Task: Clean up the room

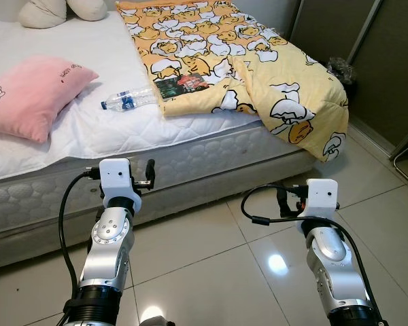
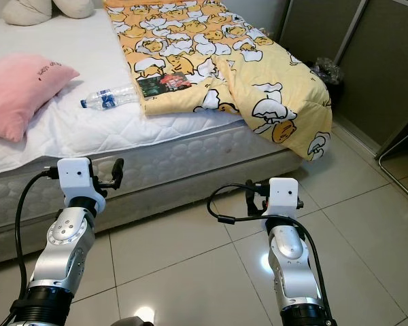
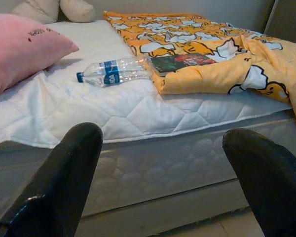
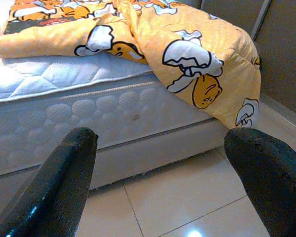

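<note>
A clear plastic water bottle (image 1: 128, 100) with a blue label lies on its side on the white mattress (image 1: 109, 129), beside a small dark book (image 1: 180, 85) at the edge of the yellow cartoon blanket (image 1: 245, 61). The bottle (image 3: 113, 73) also appears in the left wrist view, beyond the fingers. My left gripper (image 3: 163, 182) is open, raised in front of the bed's side, empty. My right gripper (image 4: 163, 182) is open too, empty, facing the bed's corner where the blanket (image 4: 197, 64) hangs down.
A pink pillow (image 1: 30, 92) lies at the left of the bed, with cream cushions (image 1: 58, 10) at the head. Dark wardrobe doors (image 1: 367, 54) stand at the right, with a dark bag (image 1: 340, 70) at their foot. Glossy tiled floor (image 1: 211, 265) stretches between me and the bed.
</note>
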Available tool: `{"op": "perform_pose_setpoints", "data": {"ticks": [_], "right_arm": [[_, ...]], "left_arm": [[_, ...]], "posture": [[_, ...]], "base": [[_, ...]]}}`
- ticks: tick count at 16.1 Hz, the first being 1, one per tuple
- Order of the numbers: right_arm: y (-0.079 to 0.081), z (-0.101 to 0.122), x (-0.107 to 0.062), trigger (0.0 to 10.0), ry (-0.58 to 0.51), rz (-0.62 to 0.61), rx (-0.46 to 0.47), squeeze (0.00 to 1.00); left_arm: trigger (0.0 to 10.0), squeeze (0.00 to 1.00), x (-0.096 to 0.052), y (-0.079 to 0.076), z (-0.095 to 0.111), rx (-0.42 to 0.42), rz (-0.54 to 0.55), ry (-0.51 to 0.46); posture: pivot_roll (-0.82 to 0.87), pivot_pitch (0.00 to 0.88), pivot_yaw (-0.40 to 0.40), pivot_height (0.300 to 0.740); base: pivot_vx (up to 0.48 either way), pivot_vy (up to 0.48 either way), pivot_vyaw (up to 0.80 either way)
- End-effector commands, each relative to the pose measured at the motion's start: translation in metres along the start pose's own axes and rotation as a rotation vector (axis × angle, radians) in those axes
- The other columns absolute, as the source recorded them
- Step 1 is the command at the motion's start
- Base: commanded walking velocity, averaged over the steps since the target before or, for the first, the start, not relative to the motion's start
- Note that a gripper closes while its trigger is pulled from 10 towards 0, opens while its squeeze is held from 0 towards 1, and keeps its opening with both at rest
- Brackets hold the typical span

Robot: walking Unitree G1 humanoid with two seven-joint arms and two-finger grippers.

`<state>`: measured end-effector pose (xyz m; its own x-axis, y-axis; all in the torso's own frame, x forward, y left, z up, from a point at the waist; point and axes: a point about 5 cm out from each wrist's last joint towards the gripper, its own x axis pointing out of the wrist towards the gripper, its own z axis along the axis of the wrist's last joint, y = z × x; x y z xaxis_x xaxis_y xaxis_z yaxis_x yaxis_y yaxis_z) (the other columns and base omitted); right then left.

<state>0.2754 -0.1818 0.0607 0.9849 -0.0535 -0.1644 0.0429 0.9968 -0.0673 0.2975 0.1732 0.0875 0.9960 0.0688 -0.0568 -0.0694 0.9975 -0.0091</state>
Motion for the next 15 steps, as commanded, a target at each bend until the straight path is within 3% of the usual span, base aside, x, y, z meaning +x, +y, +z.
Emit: {"op": "perform_pose_setpoints", "data": {"ticks": [1,2,3,9,12,15], "right_arm": [[-0.001,0.004,0.003,10.0,0.000,-0.006,-0.002,0.00],[0.014,0.016,0.011,10.0,-0.077,0.080,-0.010,0.00],[0.015,0.018,0.012,10.0,-0.084,0.088,-0.011,0.00],[0.016,0.016,0.013,10.0,-0.079,0.089,-0.030,0.00],[0.003,0.017,0.010,10.0,-0.113,0.009,0.046,0.00],[-0.001,0.015,0.008,10.0,-0.109,-0.003,0.024,0.00]], "left_arm": [[10.0,0.00,0.002,-0.002,0.003,0.009,0.001,-0.012],[10.0,0.00,0.006,-0.024,0.007,0.076,-0.110,-0.041],[10.0,0.00,0.006,-0.027,0.007,0.080,-0.123,-0.042],[10.0,0.00,0.007,-0.027,0.007,0.082,-0.124,-0.042],[10.0,0.00,0.008,-0.009,0.002,0.051,-0.032,-0.005],[10.0,0.00,0.004,-0.009,-0.001,0.064,-0.042,-0.001]], "posture": [[0.00,0.000,0.000,0.740],[0.01,0.000,-0.001,0.740],[0.01,0.000,-0.001,0.740],[0.01,0.000,0.000,0.740],[0.01,0.000,0.000,0.740],[0.01,0.000,0.001,0.740]], "base": [[0.000,0.000,0.00],[0.000,0.000,0.00],[0.000,0.000,0.00],[0.000,0.000,0.00],[0.000,0.000,0.00],[0.000,0.000,0.00]]}}
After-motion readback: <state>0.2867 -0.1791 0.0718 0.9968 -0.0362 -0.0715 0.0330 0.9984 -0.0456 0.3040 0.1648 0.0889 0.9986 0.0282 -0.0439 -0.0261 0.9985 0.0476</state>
